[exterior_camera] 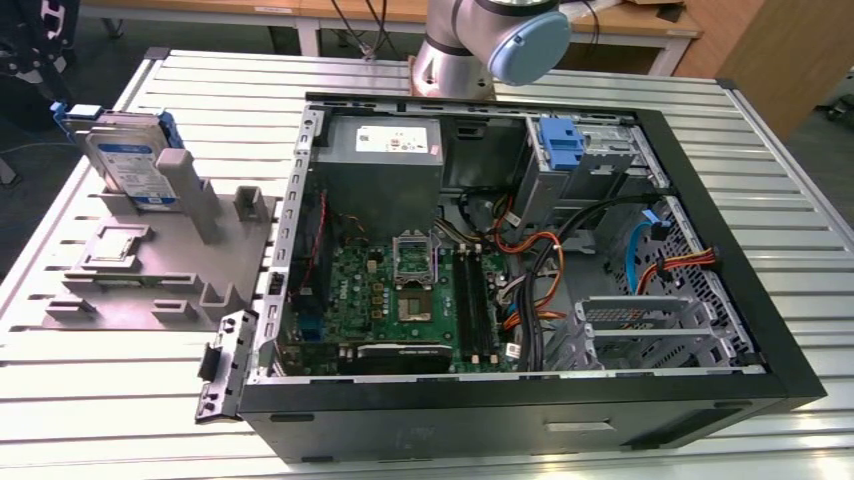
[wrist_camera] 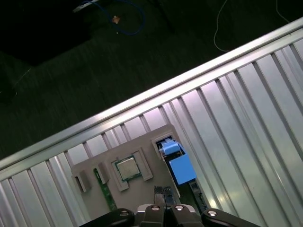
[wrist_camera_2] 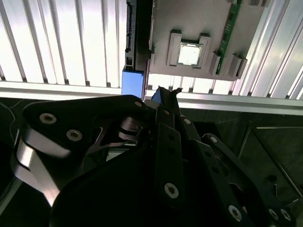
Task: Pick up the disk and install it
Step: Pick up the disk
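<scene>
The disk (exterior_camera: 128,158), a grey drive with a blue-and-white label in a blue carrier, stands on edge in the grey fixture (exterior_camera: 147,270) at the exterior view's left. In both wrist views I look down on its blue carrier end (wrist_camera: 182,169) (wrist_camera_2: 133,82). My gripper (wrist_camera: 163,191) hangs close by its top end, slightly off to one side, with its black fingers together and nothing between them. In the second wrist view, the gripper (wrist_camera_2: 165,94) and its black linkage hide part of the disk.
An open computer case (exterior_camera: 534,392) lies beside the fixture, with a power-supply box (exterior_camera: 384,145), motherboard (exterior_camera: 400,290), loose cables and a blue bracket in a bay (exterior_camera: 561,145). The fixture also holds a processor chip (wrist_camera: 127,169) and a green memory stick (wrist_camera: 107,191). Ribbed metal table (exterior_camera: 160,400).
</scene>
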`<action>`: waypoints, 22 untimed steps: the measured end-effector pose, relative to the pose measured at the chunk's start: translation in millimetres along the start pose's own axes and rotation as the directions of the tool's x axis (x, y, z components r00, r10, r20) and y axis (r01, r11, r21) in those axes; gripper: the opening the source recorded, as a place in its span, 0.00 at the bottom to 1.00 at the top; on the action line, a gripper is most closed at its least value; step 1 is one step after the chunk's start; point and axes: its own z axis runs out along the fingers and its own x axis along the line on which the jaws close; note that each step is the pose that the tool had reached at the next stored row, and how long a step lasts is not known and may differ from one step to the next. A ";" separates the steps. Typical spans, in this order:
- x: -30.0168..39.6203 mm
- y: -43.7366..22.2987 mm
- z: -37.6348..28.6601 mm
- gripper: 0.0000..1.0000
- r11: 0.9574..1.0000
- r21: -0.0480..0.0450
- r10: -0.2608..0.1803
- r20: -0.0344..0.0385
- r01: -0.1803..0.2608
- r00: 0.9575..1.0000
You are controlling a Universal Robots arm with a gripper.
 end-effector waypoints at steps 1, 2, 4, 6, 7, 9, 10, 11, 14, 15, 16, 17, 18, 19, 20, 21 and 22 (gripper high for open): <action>0.0 0.0 0.0 0.10 1.000 0.000 -0.005 0.000 0.005 1.000; 0.0 0.0 0.0 0.10 1.000 0.000 -0.010 0.000 0.010 1.000; 0.0 0.0 0.0 0.10 1.000 0.000 -0.019 -0.001 0.019 1.000; 0.0 0.0 0.0 0.10 1.000 0.000 -0.028 -0.001 0.028 1.000; 0.0 0.0 0.0 0.10 0.999 0.000 -0.035 -0.001 0.035 0.999; 0.0 0.0 0.0 0.10 0.999 0.001 -0.050 -0.002 0.050 0.999; 0.0 0.0 0.0 0.10 0.998 0.001 -0.060 -0.003 0.060 0.998; 0.0 0.0 0.0 0.10 0.997 0.001 -0.072 -0.003 0.072 0.997; 0.2 0.7 0.8 0.10 0.997 0.005 -0.082 -0.001 0.082 0.997; 0.5 1.0 1.3 0.10 0.997 0.008 -0.083 0.000 0.083 0.997; 0.5 1.0 1.7 0.10 0.996 0.009 -0.086 0.001 0.086 0.996; 0.5 1.0 1.9 0.10 0.996 0.010 -0.093 0.001 0.093 0.996; 0.5 1.0 2.2 0.10 0.995 0.011 -0.101 0.001 0.101 0.995; 0.5 1.1 2.4 0.10 0.994 0.013 -0.107 0.001 0.107 0.994; 0.5 1.0 2.4 0.10 0.994 0.015 -0.110 0.002 0.110 0.994; 0.5 1.0 2.5 0.10 0.994 0.015 -0.111 0.002 0.111 0.994; 0.5 1.0 2.5 0.10 0.994 0.015 -0.111 0.002 0.111 0.994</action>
